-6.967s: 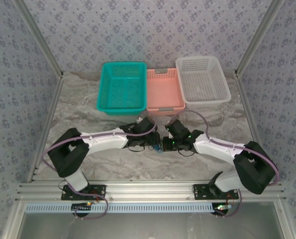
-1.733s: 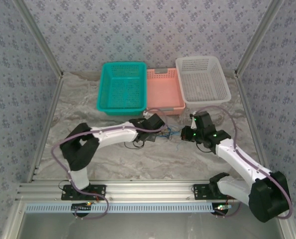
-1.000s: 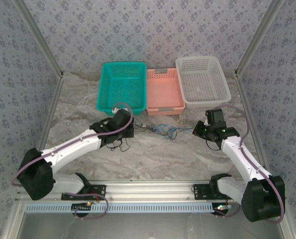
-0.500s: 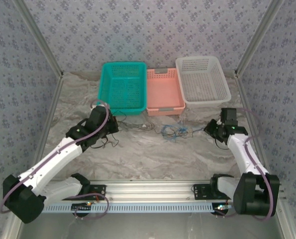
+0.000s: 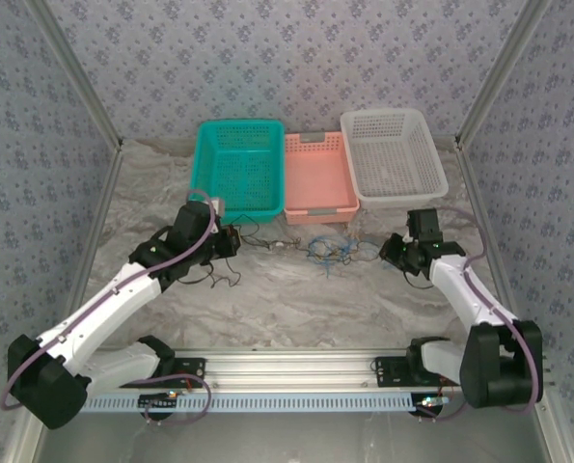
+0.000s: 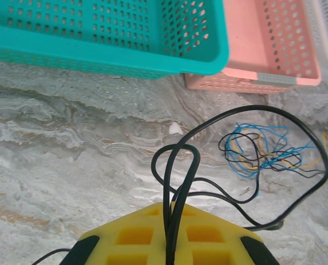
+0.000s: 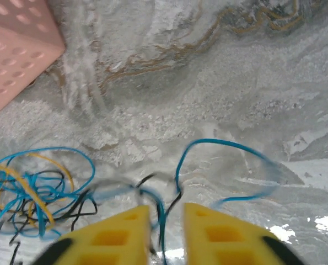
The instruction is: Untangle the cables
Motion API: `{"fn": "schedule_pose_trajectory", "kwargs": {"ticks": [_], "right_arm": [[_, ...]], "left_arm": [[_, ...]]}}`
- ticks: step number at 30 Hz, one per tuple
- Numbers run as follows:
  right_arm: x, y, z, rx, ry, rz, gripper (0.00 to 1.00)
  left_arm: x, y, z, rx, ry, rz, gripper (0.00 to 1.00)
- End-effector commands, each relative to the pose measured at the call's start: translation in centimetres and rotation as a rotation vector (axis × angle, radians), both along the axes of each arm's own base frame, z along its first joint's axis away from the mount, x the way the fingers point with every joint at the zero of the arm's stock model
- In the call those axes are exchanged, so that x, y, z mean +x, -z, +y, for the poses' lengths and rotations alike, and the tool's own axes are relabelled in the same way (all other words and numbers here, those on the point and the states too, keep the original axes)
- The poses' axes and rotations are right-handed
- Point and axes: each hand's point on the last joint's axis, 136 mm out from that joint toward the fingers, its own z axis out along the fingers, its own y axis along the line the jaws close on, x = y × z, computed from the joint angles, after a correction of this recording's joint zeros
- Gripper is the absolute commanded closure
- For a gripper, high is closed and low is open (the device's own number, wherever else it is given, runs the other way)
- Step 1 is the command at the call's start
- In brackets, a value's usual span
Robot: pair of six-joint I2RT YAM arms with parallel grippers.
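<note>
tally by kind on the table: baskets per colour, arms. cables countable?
Teal basket: 1
Pink basket: 1
White basket: 1
Arms: 2 (left arm, right arm)
Cables: black, blue and yellow strands in one tangle, number cannot be told
Total: 5, cables aside

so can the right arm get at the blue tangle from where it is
Probably yes: the right gripper sits close beside the tangle, only loose strands between them, and its jaws stand slightly apart.
</note>
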Motion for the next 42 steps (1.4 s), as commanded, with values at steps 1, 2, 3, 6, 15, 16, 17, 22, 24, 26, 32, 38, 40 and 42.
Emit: {"fn": "schedule_pose_trajectory", "kwargs": {"ticks": [1,2,3,6,15,16,17,22,24,26,32,38,40,42], "right_arm": [[-1.4,-2.8,0.5,0.007,0.000,-0.065,0.64],[-1.9,-3.9,0.9,0.012,-0.010,-0.104,0.60],[-2.2,-4.9,1.3,0.033,-0.004,-0.139,0.56],[-3.6,-7.6,3.6,0.092,-0.044,-0.235,0.49],[-4.6,-10.7,15.0,0.406,-0.248,-0.354,0.36],[-4.3,-10.7,16.0,0.450,-0.235,-0.354,0.35],[-4.0,-10.8,16.7,0.489,-0.213,-0.353,0.33],[-2.0,-10.3,19.2,0.647,-0.084,-0.320,0.30],[-1.0,-9.9,20.2,0.689,-0.050,-0.297,0.30],[-0.2,-9.3,21.2,0.708,-0.022,-0.263,0.30],[2.1,-7.2,23.1,0.751,0.055,-0.202,0.54],[3.5,-6.4,20.1,0.648,0.117,-0.223,1.00],[3.3,-6.1,18.5,0.567,0.116,-0.235,1.00],[2.9,-6.0,17.2,0.499,0.105,-0.235,1.00]], "left_arm": [[0.1,-1.5,-1.5,-0.058,0.066,-0.035,1.00],[0.0,-1.5,-1.6,-0.068,0.072,-0.035,1.00],[0.0,-1.5,-1.8,-0.078,0.078,-0.036,1.00],[0.0,-1.7,-2.6,-0.111,0.106,-0.044,1.00],[-0.3,-0.9,-4.9,-0.163,0.187,-0.043,1.00],[-0.4,-0.8,-5.1,-0.165,0.189,-0.043,1.00],[-0.4,-0.8,-5.3,-0.168,0.193,-0.044,1.00],[-0.9,-0.2,-6.0,-0.166,0.214,-0.043,1.00],[-1.0,0.0,-6.2,-0.169,0.217,-0.043,1.00],[-1.2,0.1,-6.4,-0.172,0.223,-0.043,1.00],[-1.6,0.3,-6.7,-0.176,0.241,-0.044,1.00],[-2.1,1.6,-6.2,-0.130,0.247,-0.019,0.99],[-2.2,2.9,-5.9,-0.088,0.246,0.013,0.90],[-2.2,4.5,-5.9,-0.052,0.255,0.053,0.78]]}}
